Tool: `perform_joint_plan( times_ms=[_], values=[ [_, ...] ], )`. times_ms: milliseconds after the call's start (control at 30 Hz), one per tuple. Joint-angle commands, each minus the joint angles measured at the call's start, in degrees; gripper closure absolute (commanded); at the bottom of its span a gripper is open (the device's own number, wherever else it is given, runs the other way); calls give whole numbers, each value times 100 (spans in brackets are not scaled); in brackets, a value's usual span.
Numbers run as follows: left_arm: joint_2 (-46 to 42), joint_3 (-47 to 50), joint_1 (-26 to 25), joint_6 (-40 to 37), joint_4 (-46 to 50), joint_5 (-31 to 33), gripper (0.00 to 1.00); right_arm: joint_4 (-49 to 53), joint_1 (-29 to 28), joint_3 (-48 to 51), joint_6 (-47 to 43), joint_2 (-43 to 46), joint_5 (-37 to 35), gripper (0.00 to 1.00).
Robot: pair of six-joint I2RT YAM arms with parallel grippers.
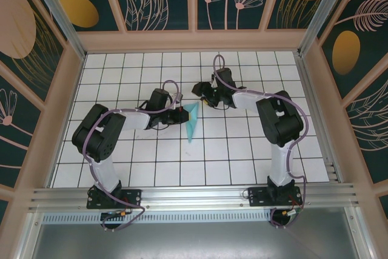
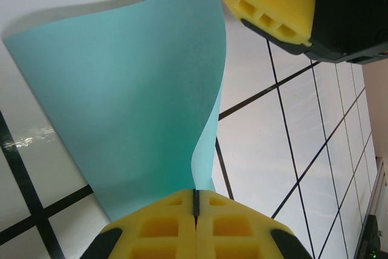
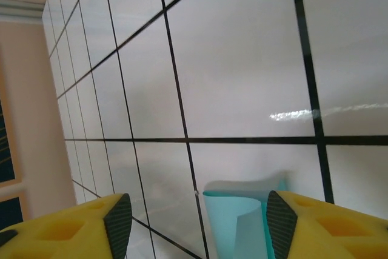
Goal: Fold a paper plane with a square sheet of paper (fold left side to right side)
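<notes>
**Desk** [image 1: 242, 162]: a white surface ruled into black-lined squares.

**Arms:** your left arm [image 1: 100, 134] reaches in from the near left and your right arm [image 1: 279, 119] from the near right. Their wrists meet near the desk's middle.

**Paper** [image 1: 192, 122]: a turquoise sheet between the two wrists. In the top view it is narrow and tapers toward you. In the left wrist view the paper [image 2: 121, 107] is raised off the desk, bent in a curve.

**Left jaws:** closed. The yellow pads [image 2: 176, 228] press together, with the raised edge of the paper pinched in their seam.

**Right jaws:** open. The pads [image 3: 66, 228] stand well apart over the far end of the paper [image 3: 233, 225]. You cannot tell whether they touch it.
</notes>
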State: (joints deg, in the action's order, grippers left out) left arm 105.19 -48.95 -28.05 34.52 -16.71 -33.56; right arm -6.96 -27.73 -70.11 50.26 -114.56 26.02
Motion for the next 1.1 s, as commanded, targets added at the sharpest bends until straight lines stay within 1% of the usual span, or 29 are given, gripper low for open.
perform_joint_plan(
  times_ms=[0,133,367,667,800,1067],
  values=[
    [-139,70,37,-44,-129,-27,100,287,-69,-125,21,-169,-43,35],
    [-128,66,40,-51,-144,-30,100,388,-111,-190,-28,-192,-111,31],
    [-120,87,37,-50,-159,-32,100,517,-220,-461,-173,-342,-26,32],
    [-98,83,41,-51,-175,-43,100,724,-251,-606,-355,-309,-244,32],
    [-92,87,37,-51,-174,-44,100,892,-268,-664,-503,-219,-447,32],
    [-94,95,37,-47,-179,-48,100,876,-303,-701,-507,-269,-284,32]
  ],
)
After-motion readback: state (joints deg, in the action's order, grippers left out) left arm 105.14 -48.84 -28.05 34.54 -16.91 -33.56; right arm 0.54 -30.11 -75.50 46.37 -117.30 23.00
